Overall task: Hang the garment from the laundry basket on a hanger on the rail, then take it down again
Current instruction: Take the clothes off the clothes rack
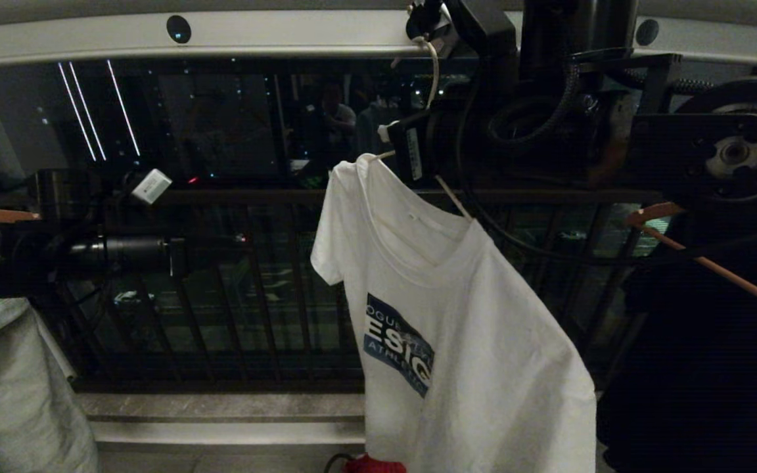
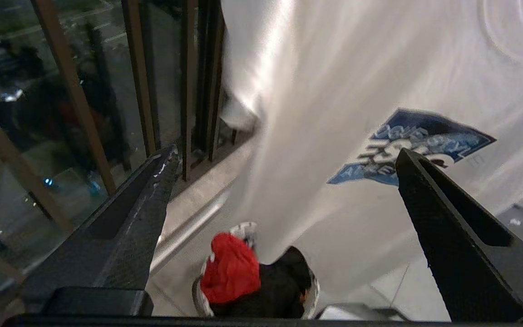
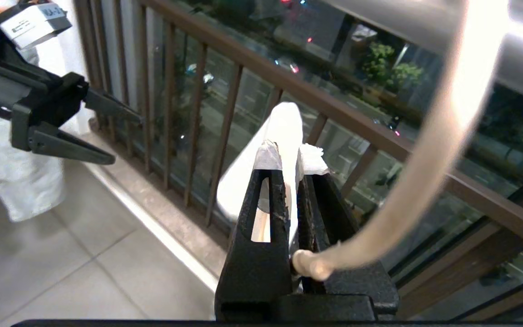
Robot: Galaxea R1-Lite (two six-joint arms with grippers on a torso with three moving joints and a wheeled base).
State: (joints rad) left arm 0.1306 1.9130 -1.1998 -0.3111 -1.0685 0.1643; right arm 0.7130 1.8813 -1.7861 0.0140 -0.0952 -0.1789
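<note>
The right gripper [image 3: 291,156] is clamped tight on the neck of the hanger [image 1: 447,194], high up just under the rail [image 1: 286,33], with the hook's curve [image 3: 443,136] looping beside its fingers. From that grip the garment [image 1: 470,328] hangs down and slightly askew — one shoulder higher, its long axis running downward. The left gripper [image 1: 178,256] stands spread wide and empty, well apart to the shirt's left at chest level — the farther arm, while the laundry basket [image 2: 309,295] sits on the floor below.

The garment [image 1: 477,341] drapes over most of the hanger [image 1: 447,190]; the laundry basket [image 2: 309,297] is cut off at the frame's edge, the shirt's logo lettering blurred.
</note>
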